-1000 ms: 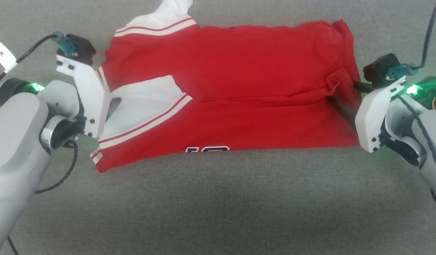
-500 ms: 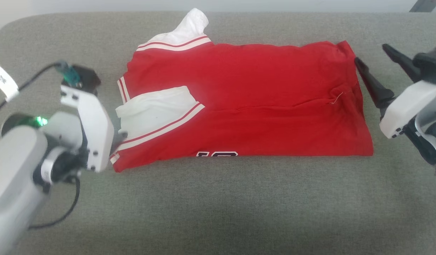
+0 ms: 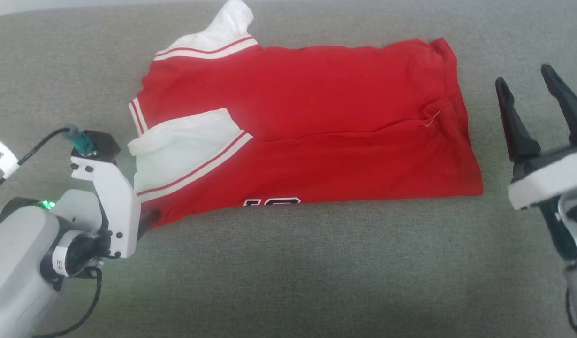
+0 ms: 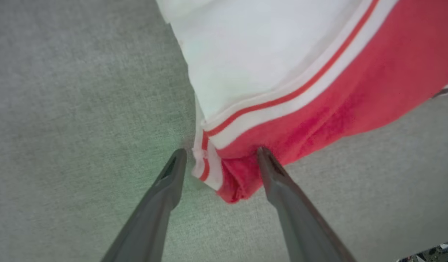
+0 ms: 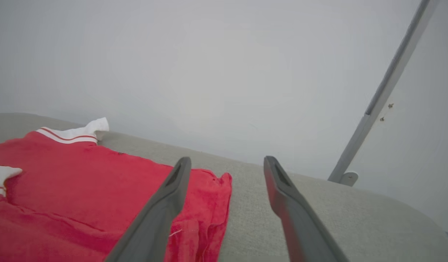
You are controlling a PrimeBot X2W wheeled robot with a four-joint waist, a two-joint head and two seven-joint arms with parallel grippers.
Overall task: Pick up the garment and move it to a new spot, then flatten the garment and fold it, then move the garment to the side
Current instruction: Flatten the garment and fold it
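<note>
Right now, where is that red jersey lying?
Head view, upper middle: the red jersey lies folded on grey upholstery, near-left corner inside the open left tool, right tool beyond its right edge.

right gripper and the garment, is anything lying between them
Nothing. In the head view a strip of bare grey fabric surface separates the open right gripper from the right edge of the garment; they are apart, not touching.

Bright, even, diffuse light with no glare. Head view slightly soft, faint shadow under the garment (image 3: 316, 141) edge. Green LED (image 3: 47, 204) glow tints the grey surface (image 4: 63, 109) in the left wrist view, a blurry close-up. Right wrist view hazy, wall (image 5: 209, 54) washed out.
</note>
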